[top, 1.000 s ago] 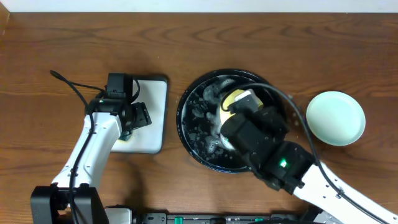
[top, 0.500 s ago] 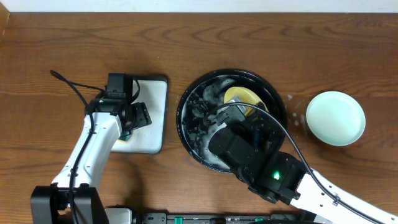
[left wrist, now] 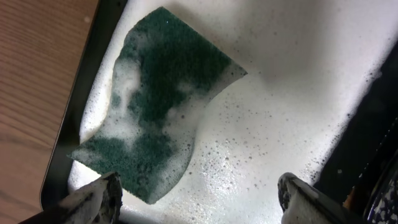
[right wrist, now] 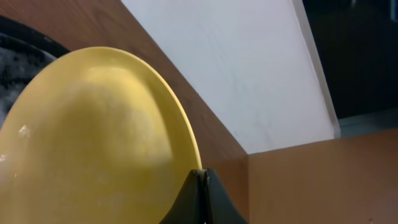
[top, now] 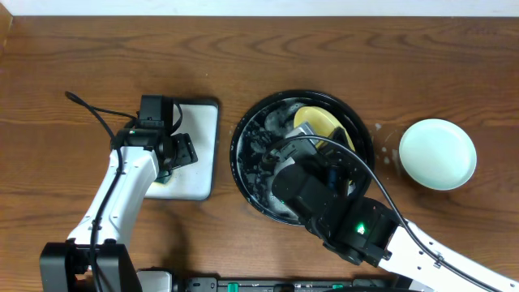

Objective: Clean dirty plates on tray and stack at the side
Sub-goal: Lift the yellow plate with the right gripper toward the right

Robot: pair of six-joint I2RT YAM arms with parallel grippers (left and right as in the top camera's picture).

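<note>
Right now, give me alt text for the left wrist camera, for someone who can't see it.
A green sponge, patched with white foam, lies in a soapy white tray with a black rim. The left gripper hangs open over the tray, one fingertip at each lower corner. Brown wood tabletop shows at the left edge.

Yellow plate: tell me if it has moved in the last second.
Yes. The yellow plate has shifted toward the tray's far rim, away from the robot.
</note>
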